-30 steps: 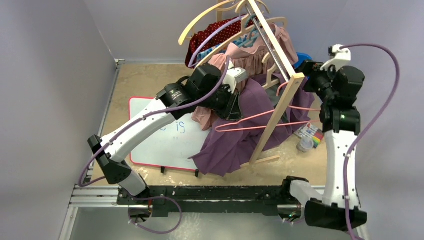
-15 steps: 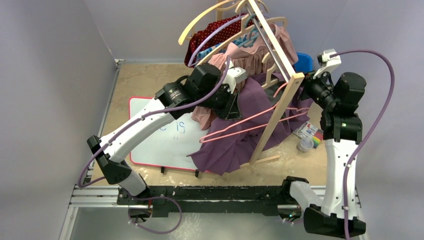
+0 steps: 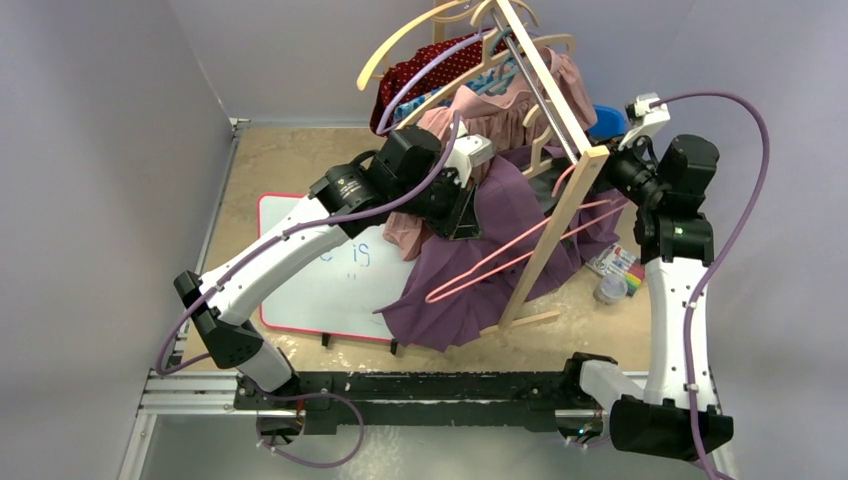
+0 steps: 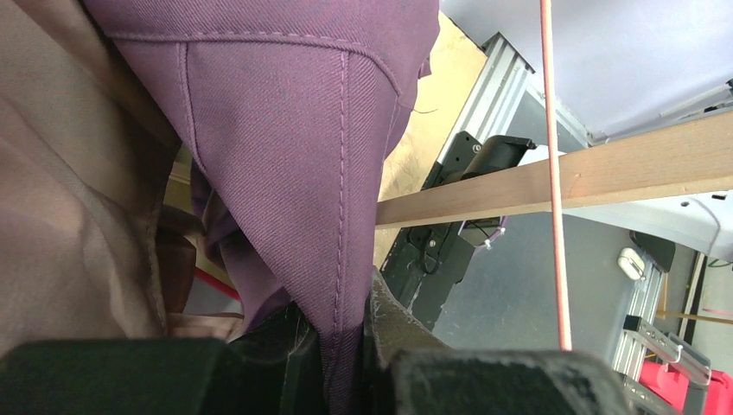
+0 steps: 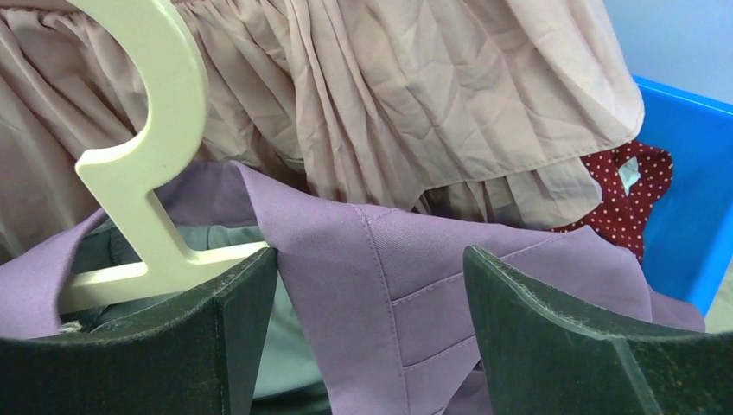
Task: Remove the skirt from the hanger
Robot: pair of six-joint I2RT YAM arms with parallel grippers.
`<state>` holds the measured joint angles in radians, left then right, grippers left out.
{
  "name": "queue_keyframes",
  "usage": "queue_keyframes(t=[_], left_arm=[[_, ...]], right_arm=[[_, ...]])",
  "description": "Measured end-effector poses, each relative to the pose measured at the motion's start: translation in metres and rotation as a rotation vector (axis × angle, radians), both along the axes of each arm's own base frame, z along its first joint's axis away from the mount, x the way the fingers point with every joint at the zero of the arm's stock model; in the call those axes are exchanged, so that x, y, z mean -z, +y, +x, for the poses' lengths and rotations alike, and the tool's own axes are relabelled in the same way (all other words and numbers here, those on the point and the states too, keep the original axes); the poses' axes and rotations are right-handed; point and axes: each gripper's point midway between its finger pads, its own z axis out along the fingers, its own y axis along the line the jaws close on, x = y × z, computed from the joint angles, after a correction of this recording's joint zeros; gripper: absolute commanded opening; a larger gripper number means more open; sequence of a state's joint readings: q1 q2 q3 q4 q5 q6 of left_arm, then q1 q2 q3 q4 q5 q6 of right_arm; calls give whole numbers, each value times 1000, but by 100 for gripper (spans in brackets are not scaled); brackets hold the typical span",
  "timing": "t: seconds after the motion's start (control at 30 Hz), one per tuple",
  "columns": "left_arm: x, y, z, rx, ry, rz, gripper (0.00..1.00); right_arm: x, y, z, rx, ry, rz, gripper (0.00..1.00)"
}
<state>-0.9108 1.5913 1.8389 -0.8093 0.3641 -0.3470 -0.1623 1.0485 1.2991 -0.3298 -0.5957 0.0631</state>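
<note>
Two arms meet at the wooden clothes rack (image 3: 560, 215), which stands toward 12 o'clock on the counter (image 3: 290, 165). The left tool (image 3: 455, 212) is clenched on the purple skirt (image 3: 470, 285). In its wrist view a seamed fold of the purple cloth runs down into the pinch between its fingers (image 4: 406, 333). The skirt hangs in a heap under the rack's slanting bar, and its hem spills onto the counter at 3 o'clock of the whiteboard (image 3: 320, 280). A pink wire hanger (image 3: 500, 262) lies tilted across the skirt's front and crosses the bar. The right tool (image 3: 612, 168) reaches in from 3 o'clock, released, with its jaws standing wide. A band of the skirt's purple waist passes between them unpinched. In its wrist view a cream hanger (image 5: 160, 130) stands at 10 o'clock beside that band. A beige pleated skirt (image 5: 415, 104) hangs behind, and a blue bin (image 5: 683, 173) shows at 3 o'clock.
</note>
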Motion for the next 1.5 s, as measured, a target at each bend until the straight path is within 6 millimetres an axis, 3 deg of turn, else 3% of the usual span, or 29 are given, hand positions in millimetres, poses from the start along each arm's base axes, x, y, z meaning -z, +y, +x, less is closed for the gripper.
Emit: queue_keyframes(t=[0.23, 0.47, 0.63, 0.87, 1.4, 1.43, 1.5], left_arm=[[0, 1, -1, 3, 5, 0, 0], [1, 1, -2, 6, 8, 4, 0], [1, 0, -4, 28, 0, 1, 0], [6, 0, -6, 44, 3, 3, 0], [15, 4, 9, -22, -75, -11, 0], [14, 4, 10, -26, -80, -11, 0], [14, 4, 10, -31, -82, -12, 0]], right_arm=[[17, -1, 6, 4, 35, 18, 66], [18, -11, 11, 85, 28, 32, 34], [13, -25, 19, 173, 4, 33, 24], [21, -45, 34, 288, 21, 17, 0], [54, -72, 57, 368, 115, -94, 0], [56, -73, 57, 367, 120, -96, 2], [58, -71, 56, 352, 132, -93, 22]])
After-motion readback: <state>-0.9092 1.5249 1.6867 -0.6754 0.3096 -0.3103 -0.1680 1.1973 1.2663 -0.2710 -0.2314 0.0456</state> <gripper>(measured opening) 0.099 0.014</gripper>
